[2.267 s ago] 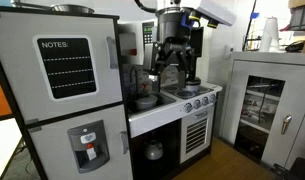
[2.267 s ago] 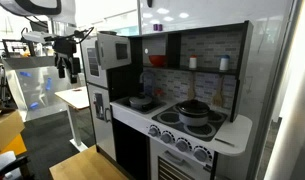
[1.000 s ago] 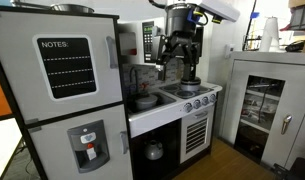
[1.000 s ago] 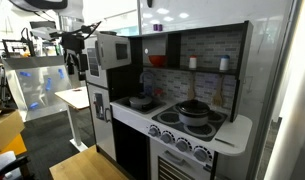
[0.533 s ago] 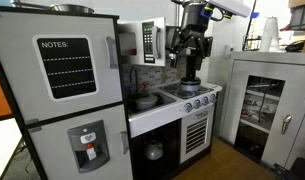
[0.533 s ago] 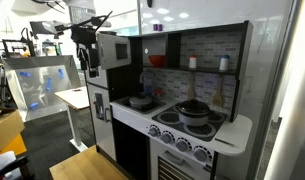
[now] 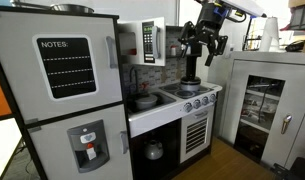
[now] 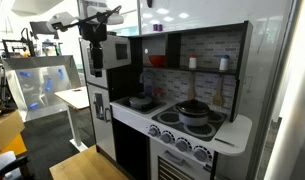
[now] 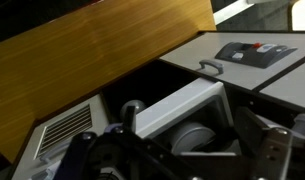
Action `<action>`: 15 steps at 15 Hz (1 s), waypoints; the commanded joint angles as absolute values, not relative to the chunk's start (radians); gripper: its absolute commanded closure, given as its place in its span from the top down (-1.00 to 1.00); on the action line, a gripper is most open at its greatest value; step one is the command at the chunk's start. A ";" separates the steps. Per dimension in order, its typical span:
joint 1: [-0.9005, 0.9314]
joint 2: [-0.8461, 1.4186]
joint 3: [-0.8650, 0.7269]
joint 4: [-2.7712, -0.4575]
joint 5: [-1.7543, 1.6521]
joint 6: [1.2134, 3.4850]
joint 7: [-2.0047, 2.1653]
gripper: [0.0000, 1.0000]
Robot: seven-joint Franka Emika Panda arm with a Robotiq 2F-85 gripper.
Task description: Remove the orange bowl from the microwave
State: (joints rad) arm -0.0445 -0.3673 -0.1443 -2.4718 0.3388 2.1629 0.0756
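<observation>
The white toy microwave (image 7: 152, 40) with its keypad panel stands on the upper shelf of the play kitchen; it also shows in an exterior view (image 8: 116, 51). My gripper (image 7: 196, 46) hangs in the air at microwave height, just in front of it and apart from it (image 8: 95, 66). In the wrist view my fingers (image 9: 182, 160) are spread with nothing between them. A small red-orange thing (image 8: 157, 60) sits inside the microwave; I cannot tell whether it is the orange bowl. The microwave's inside is in view.
The tall white fridge (image 7: 62, 90) with the NOTES board stands beside the kitchen. A grey pot (image 8: 195, 110) sits on the stove and another in the sink. A white cabinet (image 7: 267, 105) stands to the side. The white oven door (image 7: 152, 148) is below.
My gripper has risen a little and has swung outward in front of the microwave. Nothing else has moved.
</observation>
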 commanded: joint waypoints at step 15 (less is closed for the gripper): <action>0.049 -0.272 -0.134 -2.468 1.077 2.684 -0.068 1.00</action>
